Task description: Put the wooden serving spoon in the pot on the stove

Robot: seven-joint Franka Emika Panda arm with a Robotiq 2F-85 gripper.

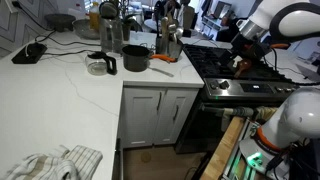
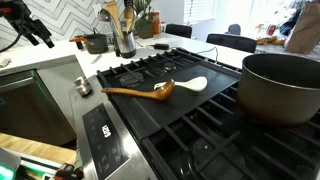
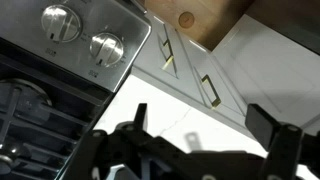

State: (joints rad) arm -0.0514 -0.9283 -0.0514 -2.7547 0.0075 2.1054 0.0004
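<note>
You're in a white kitchen: pale counter (image 1: pixel 60 90), then the stove (image 2: pixel 200 125) with black grates. Your gripper (image 3: pixel 205 125) hangs over the counter beside 2 knobs (image 3: pixel 105 48), jaws spread wide, holding nothing. The wooden serving spoon (image 2: pixel 160 90) lies past that panel on the grates, handle toward the gripper, bowl pointing away. The pot (image 2: pixel 280 85) stands near its bowl end.

The wooden spoon (image 2: pixel 155 90) lies flat on the grates of the stove (image 2: pixel 200 125), to the left of the pot (image 2: pixel 280 85) and apart from it, seen in an exterior view. A utensil holder (image 2: pixel 122 35) stands on the surface (image 1: pixel 60 90) behind the stove. A cloth (image 1: pixel 55 162) lies at the surface's near corner. Cabinets (image 1: pixel 155 115) sit under the surface, right beside the stove's knobs (image 3: pixel 60 22).
</note>
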